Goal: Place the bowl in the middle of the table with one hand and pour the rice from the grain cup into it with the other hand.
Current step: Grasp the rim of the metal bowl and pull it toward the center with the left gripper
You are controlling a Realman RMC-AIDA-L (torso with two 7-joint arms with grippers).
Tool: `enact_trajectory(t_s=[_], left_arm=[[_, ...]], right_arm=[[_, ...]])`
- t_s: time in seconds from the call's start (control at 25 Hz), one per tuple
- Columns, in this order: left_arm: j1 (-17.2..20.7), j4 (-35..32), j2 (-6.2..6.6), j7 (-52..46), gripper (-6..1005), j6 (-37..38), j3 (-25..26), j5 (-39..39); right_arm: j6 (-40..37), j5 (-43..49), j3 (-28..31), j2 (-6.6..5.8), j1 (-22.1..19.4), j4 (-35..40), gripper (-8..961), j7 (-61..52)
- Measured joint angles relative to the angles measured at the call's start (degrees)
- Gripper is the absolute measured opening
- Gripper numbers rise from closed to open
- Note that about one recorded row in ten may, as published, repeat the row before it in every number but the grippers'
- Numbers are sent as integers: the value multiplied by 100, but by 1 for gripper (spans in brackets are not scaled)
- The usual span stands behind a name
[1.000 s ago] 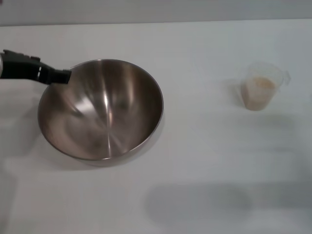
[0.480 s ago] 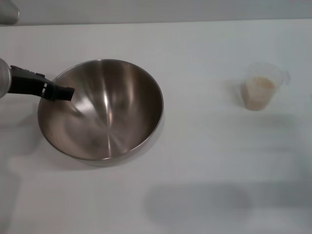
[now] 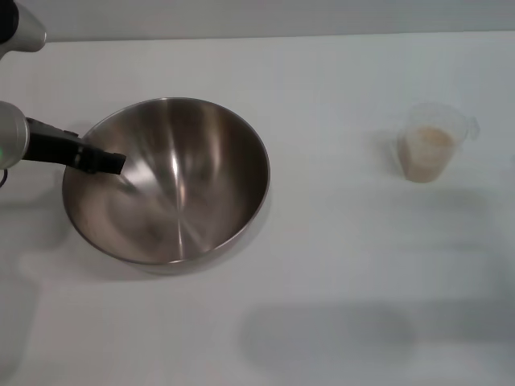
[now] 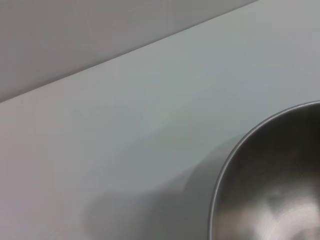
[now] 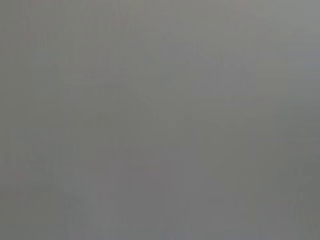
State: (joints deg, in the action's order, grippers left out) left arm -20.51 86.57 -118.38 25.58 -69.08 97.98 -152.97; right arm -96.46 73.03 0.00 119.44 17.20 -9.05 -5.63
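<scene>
The steel bowl (image 3: 193, 185) stands on the white table (image 3: 338, 265), left of the middle. My left gripper (image 3: 111, 163) reaches in from the left, its black tip over the bowl's left rim. The left wrist view shows part of the bowl's rim and inside (image 4: 270, 190) and bare table (image 4: 125, 125). The clear grain cup (image 3: 434, 143) stands upright at the right, holding pale rice (image 3: 426, 154). My right gripper is out of view, and the right wrist view is a plain grey field.
The table's far edge (image 3: 257, 36) meets a grey wall at the back. A soft shadow (image 3: 322, 334) lies on the table near the front.
My left gripper has come down lower at the bowl's left rim. The bowl and cup have not moved.
</scene>
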Motion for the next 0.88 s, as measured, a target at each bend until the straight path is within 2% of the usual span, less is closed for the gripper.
enact_trajectory(t_s=[0.2, 0.44, 0.64, 0.88], left_arm=[[-6, -31, -1, 0, 818, 22, -22, -3], [0, -41, 0, 0, 755, 116, -121, -14], [-29, -60, 7, 11, 586, 117, -125, -18], [-78, -79, 6, 144, 302, 128, -92, 15]], right_arm=[[4, 0, 0, 0, -6, 0, 661, 0], [5, 0, 0, 0, -6, 0, 661, 0], [7, 0, 0, 0, -6, 0, 662, -3], [47, 0, 0, 0, -1, 0, 662, -6]])
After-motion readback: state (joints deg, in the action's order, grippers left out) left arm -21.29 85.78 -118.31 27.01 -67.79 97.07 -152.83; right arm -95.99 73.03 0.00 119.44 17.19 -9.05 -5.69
